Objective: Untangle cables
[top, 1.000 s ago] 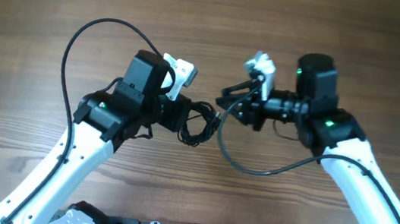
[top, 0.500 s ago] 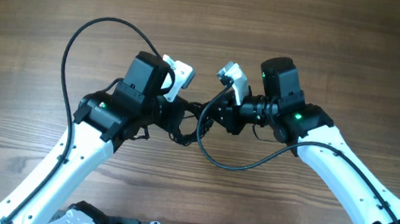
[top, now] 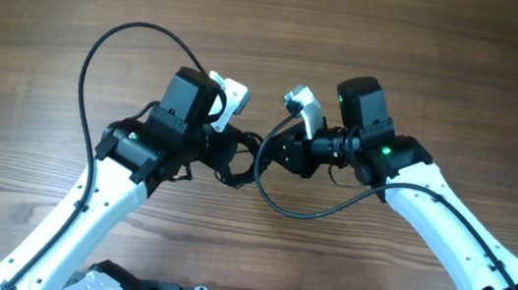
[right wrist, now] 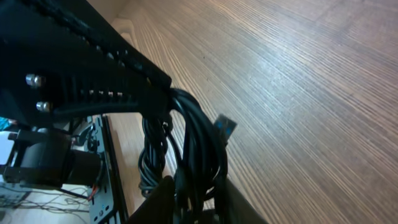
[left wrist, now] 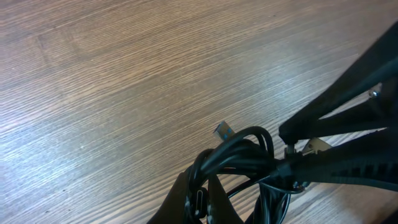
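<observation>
The cables (top: 241, 161) are being held as one knotted black bundle near the middle of the wooden bench (top: 49, 0), between the two arms. Whether the bundle is touching the wood cannot be told. It is being gripped by the left claw (top: 228, 151), whose jaws are being pressed narrow on several strands. In the left wrist view, loops are being shown rising from between its fingers. A small blue-tipped plug (left wrist: 222, 130) is being pushed out from the top of the bundle. The bundle is being met from the opposite side by the right claw (top: 276, 155). In the right wrist view, strands are being shown running down between its fingers, but whether they are being pinched cannot be told. A thicker arm cord (top: 103, 47) is being arced out beside the left arm, and another (top: 310, 214) is being hung in a curve below the right claw.
</observation>
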Action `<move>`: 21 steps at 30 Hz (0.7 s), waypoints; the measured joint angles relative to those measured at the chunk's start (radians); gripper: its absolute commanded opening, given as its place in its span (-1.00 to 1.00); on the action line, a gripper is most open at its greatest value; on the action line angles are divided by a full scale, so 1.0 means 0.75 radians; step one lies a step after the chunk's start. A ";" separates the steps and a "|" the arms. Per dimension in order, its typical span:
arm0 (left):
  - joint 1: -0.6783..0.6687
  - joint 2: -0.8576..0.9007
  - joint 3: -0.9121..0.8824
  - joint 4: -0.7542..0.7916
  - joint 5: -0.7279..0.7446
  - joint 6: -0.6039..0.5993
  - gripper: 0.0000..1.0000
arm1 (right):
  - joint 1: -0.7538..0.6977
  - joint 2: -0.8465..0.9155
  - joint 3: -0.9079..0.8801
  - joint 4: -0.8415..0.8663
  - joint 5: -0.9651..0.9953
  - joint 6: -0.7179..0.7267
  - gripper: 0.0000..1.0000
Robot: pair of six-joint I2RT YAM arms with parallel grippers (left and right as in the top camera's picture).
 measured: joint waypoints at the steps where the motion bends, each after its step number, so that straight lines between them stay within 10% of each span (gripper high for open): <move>1: 0.000 0.000 0.000 0.000 -0.006 0.001 -0.92 | 0.000 0.000 0.000 -0.009 -0.001 -0.001 -0.62; 21: 0.000 0.102 0.000 0.071 0.065 -0.030 -0.92 | -0.001 0.000 0.000 0.042 -0.035 -0.004 -0.91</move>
